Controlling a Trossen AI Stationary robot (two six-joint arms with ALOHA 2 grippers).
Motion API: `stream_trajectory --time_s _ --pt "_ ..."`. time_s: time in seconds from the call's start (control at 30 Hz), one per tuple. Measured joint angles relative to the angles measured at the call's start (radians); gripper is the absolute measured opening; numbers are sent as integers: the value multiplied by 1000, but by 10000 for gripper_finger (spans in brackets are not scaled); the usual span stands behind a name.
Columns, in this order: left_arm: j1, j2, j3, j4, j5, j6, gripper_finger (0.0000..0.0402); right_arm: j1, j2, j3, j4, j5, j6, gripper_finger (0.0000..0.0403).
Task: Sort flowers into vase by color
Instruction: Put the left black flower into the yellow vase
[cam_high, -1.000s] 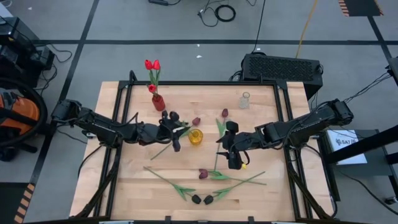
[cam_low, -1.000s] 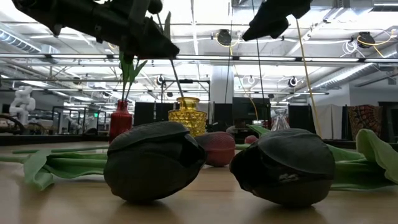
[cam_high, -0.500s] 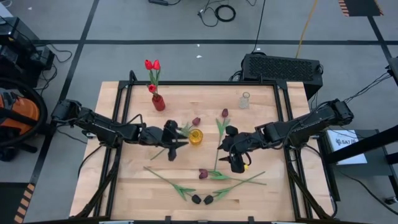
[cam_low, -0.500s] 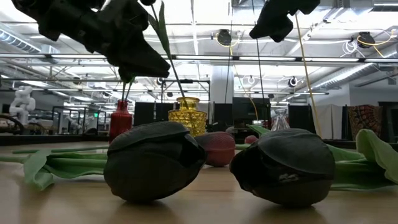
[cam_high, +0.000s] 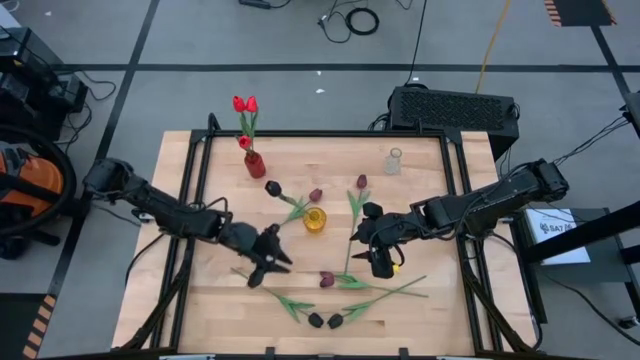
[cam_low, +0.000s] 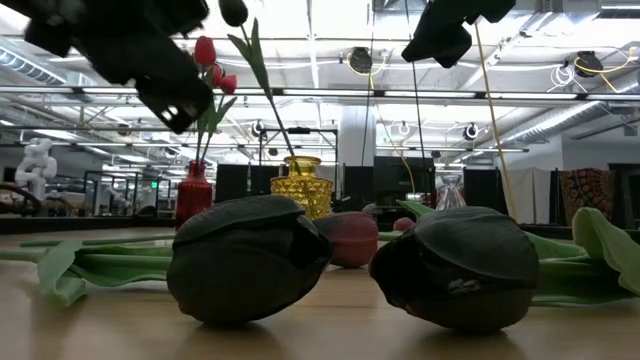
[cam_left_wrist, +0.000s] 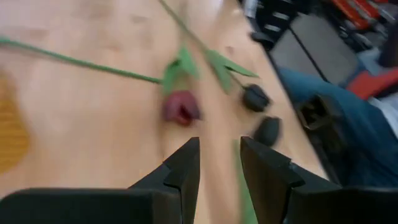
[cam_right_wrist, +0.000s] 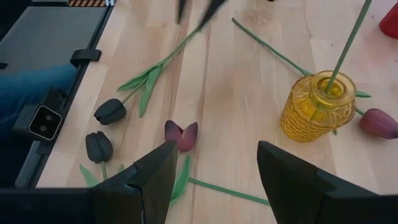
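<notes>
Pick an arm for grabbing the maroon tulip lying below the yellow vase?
Left, probably. The left hand is open and empty, and in its wrist view the maroon tulip lies just ahead of it. The right hand is open too, but sits farther off, beyond the tulip's green stem.

The room is bright. In the low view, ceiling lights (cam_low: 300, 20) glare white across the top, so the arms in front look like dark shapes. The table (cam_high: 420, 210) is evenly lit with soft, faint shadows. The left wrist view is smeared and blurry; the right wrist view is sharp.
</notes>
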Motion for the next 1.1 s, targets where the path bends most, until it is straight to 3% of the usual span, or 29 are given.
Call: stream_trajectory --time_s 0.17,0.4,0.53,0.87,1.1 --pt "-144 8 0 93 -37 25 121 0 0 0 0 0 -1 215" --pt "-362 16 0 90 -322 42 121 0 -1 0 8 1 -3 215" --pt "-431 47 1 77 -443 17 121 0 -1 0 8 1 -4 215" --pt "-454 283 7 66 -477 -29 121 0 -1 0 8 5 -12 215" --pt "-440 360 9 55 -474 -27 117 0 -1 0 10 5 -12 215"
